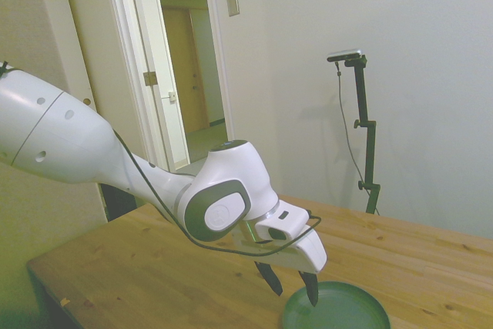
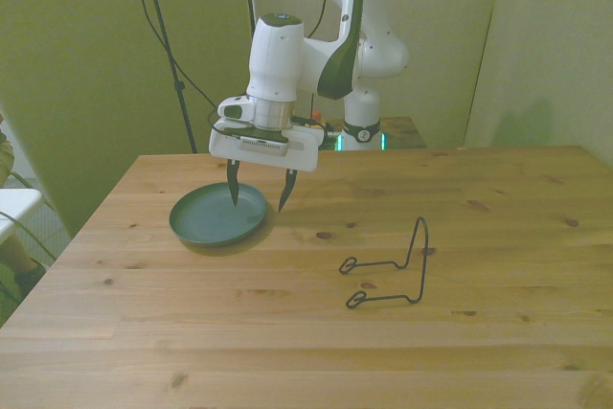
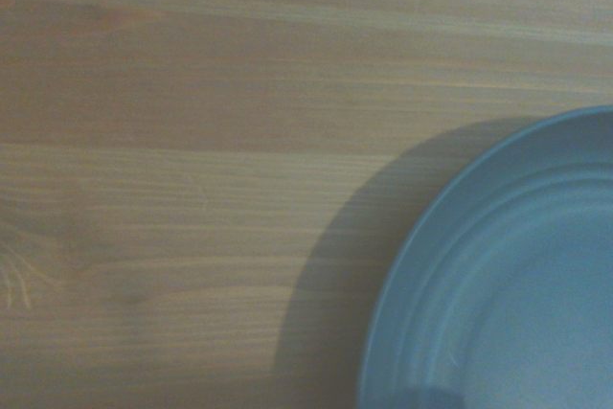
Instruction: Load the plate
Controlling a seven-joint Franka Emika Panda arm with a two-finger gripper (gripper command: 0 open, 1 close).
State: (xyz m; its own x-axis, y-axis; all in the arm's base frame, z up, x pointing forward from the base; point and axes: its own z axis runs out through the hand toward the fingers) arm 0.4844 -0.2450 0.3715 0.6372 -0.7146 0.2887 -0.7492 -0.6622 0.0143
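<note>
Side view: jaws (image 1: 291, 287) spread wide, empty, straddling the rim of the plate (image 1: 339, 310). Front view: plate flat on desk (image 2: 383, 332), well apart from wire rack (image 2: 391, 270). Wrist view: rim close. Step: pre-grasp; next, close on rim

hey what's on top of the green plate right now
Nothing lies on the plate; its dish looks bare. The open claw hangs over its rim nearest the wire rack, one finger inside, one outside. The table beneath the plate is hidden.
</note>
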